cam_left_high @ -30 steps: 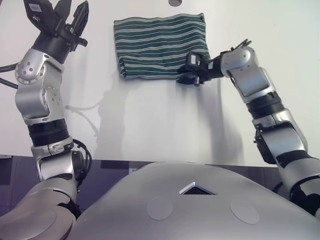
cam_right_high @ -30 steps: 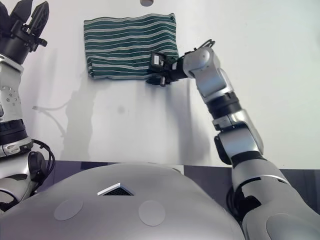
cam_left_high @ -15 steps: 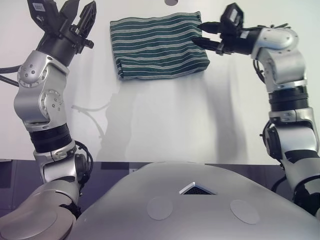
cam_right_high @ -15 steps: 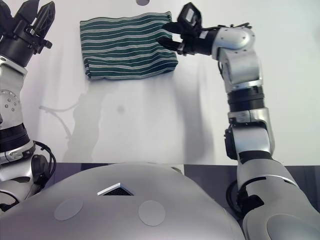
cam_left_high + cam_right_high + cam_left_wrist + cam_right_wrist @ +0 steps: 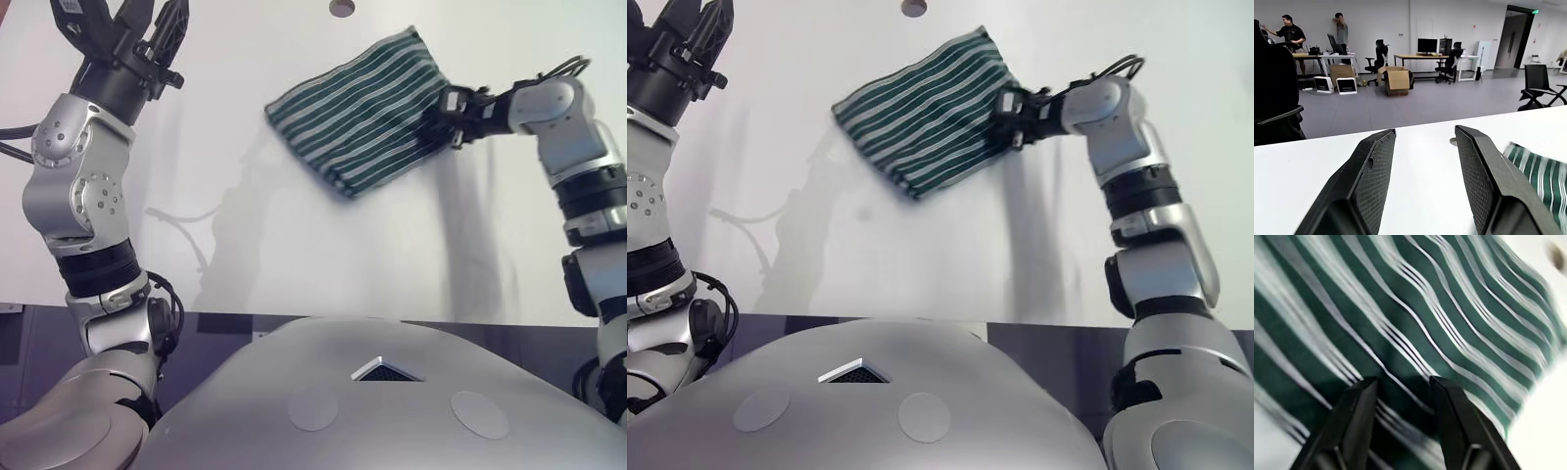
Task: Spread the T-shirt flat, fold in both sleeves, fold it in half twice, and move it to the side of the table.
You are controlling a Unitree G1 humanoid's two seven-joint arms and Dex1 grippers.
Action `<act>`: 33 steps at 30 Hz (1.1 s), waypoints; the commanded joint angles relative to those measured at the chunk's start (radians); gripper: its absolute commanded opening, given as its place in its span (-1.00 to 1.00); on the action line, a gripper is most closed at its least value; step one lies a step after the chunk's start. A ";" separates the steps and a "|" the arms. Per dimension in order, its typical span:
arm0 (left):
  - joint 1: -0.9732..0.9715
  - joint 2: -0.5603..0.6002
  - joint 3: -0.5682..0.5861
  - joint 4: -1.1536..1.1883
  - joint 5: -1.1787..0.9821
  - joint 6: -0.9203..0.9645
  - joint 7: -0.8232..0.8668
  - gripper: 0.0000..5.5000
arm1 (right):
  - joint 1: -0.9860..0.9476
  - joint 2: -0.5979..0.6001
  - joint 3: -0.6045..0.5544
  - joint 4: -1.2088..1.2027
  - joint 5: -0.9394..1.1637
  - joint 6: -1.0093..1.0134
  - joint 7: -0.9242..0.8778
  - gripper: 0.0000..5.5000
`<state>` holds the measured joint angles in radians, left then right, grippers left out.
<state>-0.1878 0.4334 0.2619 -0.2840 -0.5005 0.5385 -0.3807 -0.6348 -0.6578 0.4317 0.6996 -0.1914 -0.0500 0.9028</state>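
Left eye view: a white table (image 5: 323, 245) bears the T-shirt (image 5: 358, 113), green with white stripes and folded into a small thick packet. The packet lies askew on the table's far half, right of the table's middle, one corner pointing at the table's far edge near a small round mark (image 5: 340, 7). The right gripper (image 5: 453, 103) sits at the packet's right edge, low over the table's far right part. The left gripper (image 5: 152, 20) is held up over the table's far left part, well apart from the T-shirt, its two fingers spread wide with nothing between them.

Right eye view: the same layout shows, with the right gripper (image 5: 1014, 103) touching the T-shirt's (image 5: 921, 108) right edge and the left gripper (image 5: 696, 15) raised over the table's far left corner.

Left wrist view: the two dark ribbed fingers (image 5: 1371, 171) stand wide apart above the bare table top (image 5: 1420, 196). A striped corner of the T-shirt (image 5: 1540, 174) lies on the table off to one side. Beyond the table's far edge is an office floor with desks, chairs and a cardboard box (image 5: 1398, 79).

Right wrist view: the right gripper (image 5: 1400, 381) has its fingers (image 5: 1359, 421) drawn near together, striped cloth of the T-shirt (image 5: 1425, 298) in the narrow gap, so it pinches the packet's edge.
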 commanded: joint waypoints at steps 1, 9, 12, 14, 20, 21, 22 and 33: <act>0.002 -0.003 -0.009 -0.019 -0.004 0.019 0.007 -0.19 | -0.127 0.085 -0.118 0.159 0.052 -0.061 -0.122 -0.29; -0.004 0.026 -0.045 -0.009 0.015 0.013 -0.031 -0.19 | 0.108 0.387 -0.073 0.086 0.086 0.072 -0.143 -0.29; 0.020 0.058 -0.094 -0.011 0.064 -0.011 -0.064 -0.19 | 0.249 0.357 -0.001 -0.246 0.178 0.101 0.031 -0.29; 0.048 0.104 -0.158 -0.015 0.127 -0.052 -0.116 -0.19 | 0.321 0.323 0.035 -0.452 0.208 0.096 0.094 -0.29; 0.254 0.325 -0.375 -0.112 0.370 -0.343 -0.365 0.00 | 0.301 0.190 -0.208 -0.799 0.353 0.240 0.085 -0.29; 0.324 0.386 -0.377 -0.156 0.369 -0.402 -0.445 0.09 | 0.362 0.059 -0.249 -0.852 0.364 0.220 0.178 -0.29; 0.384 0.446 -0.375 -0.178 0.382 -0.469 -0.508 0.16 | 0.453 -0.075 -0.275 -0.896 0.366 0.183 0.282 -0.21; 0.440 0.350 -0.595 -0.086 0.628 -0.717 -0.487 0.42 | 0.650 -0.228 -0.223 -0.690 0.071 -0.496 0.263 0.07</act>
<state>0.2900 0.8096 -0.2966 -0.4270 0.0484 -0.1197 -0.9044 0.0425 -0.9037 0.1933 -0.0317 -0.0834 -0.4999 1.2036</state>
